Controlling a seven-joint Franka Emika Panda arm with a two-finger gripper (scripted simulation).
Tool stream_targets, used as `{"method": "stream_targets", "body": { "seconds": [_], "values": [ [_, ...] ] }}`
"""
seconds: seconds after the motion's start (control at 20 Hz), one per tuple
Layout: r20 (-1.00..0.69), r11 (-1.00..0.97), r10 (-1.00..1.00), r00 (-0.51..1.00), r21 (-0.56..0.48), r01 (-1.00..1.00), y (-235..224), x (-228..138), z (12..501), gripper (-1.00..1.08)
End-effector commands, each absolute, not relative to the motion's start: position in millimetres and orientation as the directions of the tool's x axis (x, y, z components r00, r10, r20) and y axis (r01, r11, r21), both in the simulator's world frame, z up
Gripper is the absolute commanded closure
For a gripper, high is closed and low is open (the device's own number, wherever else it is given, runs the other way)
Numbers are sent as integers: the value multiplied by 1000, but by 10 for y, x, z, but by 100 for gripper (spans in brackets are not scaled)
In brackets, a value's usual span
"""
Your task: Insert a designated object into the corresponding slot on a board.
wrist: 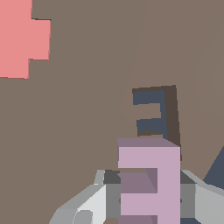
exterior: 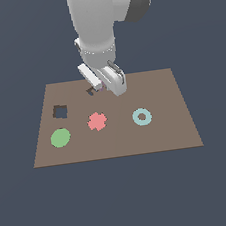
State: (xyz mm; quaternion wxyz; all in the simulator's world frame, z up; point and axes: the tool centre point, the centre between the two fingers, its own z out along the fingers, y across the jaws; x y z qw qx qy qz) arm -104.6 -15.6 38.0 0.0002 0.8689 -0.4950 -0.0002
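so going across the board [exterior: 162, 128] from the exterior view's left: there's a green disc [exterior: 60, 138] near the front corner with a dark square hole [exterior: 60, 111] just behind it, then the red cross [exterior: 97, 121] about in the middle, and the teal ring [exterior: 142, 116] off toward the exterior view's right. none of those matter here. the action is at the back edge, where the gripper [exterior: 100, 87] hangs low over the board, just behind the cross. its fingers [wrist: 85, 205] are clamped on the pale purple-pink piece [wrist: 148, 181], one on each side of it, and in the wrist view you can see the piece is an e shape with its spine and prongs. the slot [wrist: 155, 114] is the same e-shaped cutout in the brown surface, and in the wrist view it looks like it sits just beyond the piece, practically touching its edge in the picture, with the prongs pointing the same way and the spines roughly in line. so my read is the rotation is already about right, and what's left is a short slide forward along that spine line and then a drop. the piece looks to be held above the board, not seated yet, though how high i can't really tell. if it goes down a hair off, i'd guess the prongs catch on the rim.
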Motion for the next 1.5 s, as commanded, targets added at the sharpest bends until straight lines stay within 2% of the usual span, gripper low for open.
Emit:
{"method": "stream_targets", "body": {
  "seconds": [0.0,0.45,1.1,1.15,1.45],
  "values": [
    [0,-533,-846,533,0,-846,-281,-1039,388,108],
    [0,-574,-819,574,0,-819,-533,-1002,401,108],
    [0,-577,-817,577,1,-817,-547,-990,302,108],
    [0,-577,-817,577,1,-817,-547,-990,302,-92],
    [0,-577,-817,577,1,-817,-547,-990,302,-92]
  ]
}}
